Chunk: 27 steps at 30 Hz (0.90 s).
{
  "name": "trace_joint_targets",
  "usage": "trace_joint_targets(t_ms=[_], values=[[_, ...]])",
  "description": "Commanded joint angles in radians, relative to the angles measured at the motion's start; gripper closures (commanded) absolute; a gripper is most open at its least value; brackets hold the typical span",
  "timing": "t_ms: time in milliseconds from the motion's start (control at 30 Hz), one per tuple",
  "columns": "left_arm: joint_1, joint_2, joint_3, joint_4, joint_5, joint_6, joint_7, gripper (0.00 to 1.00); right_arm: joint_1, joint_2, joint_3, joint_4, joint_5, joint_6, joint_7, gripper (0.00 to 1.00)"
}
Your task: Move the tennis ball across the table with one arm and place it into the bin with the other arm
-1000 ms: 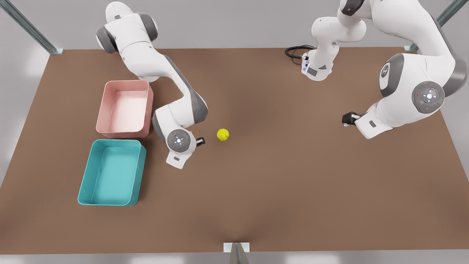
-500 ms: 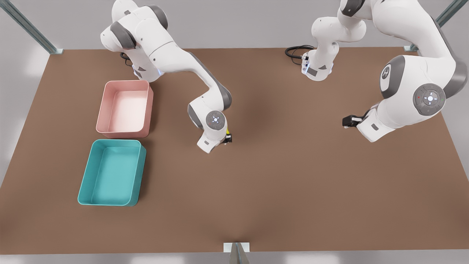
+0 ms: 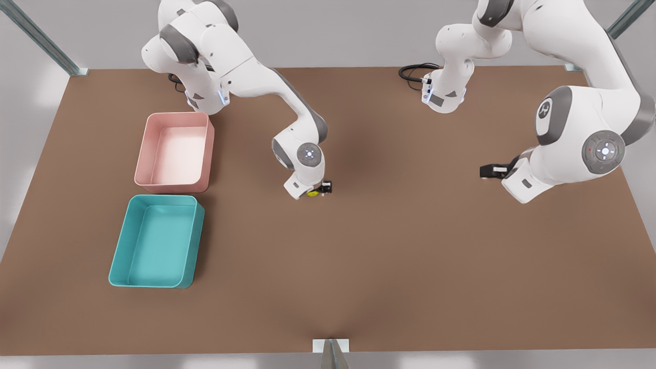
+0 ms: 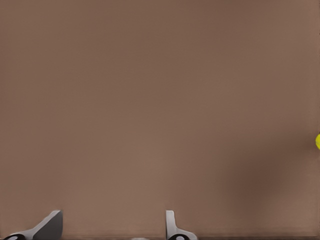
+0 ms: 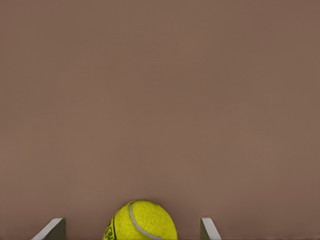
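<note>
No legible text, labels or numbers.

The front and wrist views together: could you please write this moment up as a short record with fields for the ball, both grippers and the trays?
tennis ball: on the table, near its middle, between the right gripper's fingers with a gap each side
right gripper: open, low over the ball, on the arm at the front view's left
left gripper: open, holding nothing, waits above bare table at the front view's right
bin: teal, holds nothing, at the front view's left
pink tray: holds nothing, just behind the bin
ball in bin: not yet
</note>
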Motion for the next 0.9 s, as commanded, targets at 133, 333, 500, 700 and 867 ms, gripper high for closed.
trace_joint_targets(t_ms=[133, 333, 500, 700, 867], values=[[0.005, 0.003, 0.0, 0.001, -0.004, -0.05, -0.011, 0.0, 0.002, 0.015, 0.0, -0.012, 0.002, 0.05, 0.173, 0.0], [0.004, 0.006, 0.0, 0.001, -0.001, -0.049, -0.012, 0.0, 0.005, 0.018, 0.0, -0.021, 0.0, 0.05, 0.172, 0.0], [0.004, 0.006, 0.0, 0.001, -0.001, -0.052, -0.014, 0.0, 0.018, 0.012, 0.001, -0.053, 0.0, 0.072, 0.17, 0.0], [0.004, 0.005, 0.0, 0.001, 0.001, -0.053, -0.015, 0.0, 0.037, 0.038, 0.001, -0.055, 0.0, 0.086, 0.167, 0.0], [0.002, 0.005, 0.0, 0.001, 0.002, -0.055, -0.015, 0.0, 0.037, 0.047, 0.0, -0.055, 0.0, 0.086, 0.167, 0.0]])
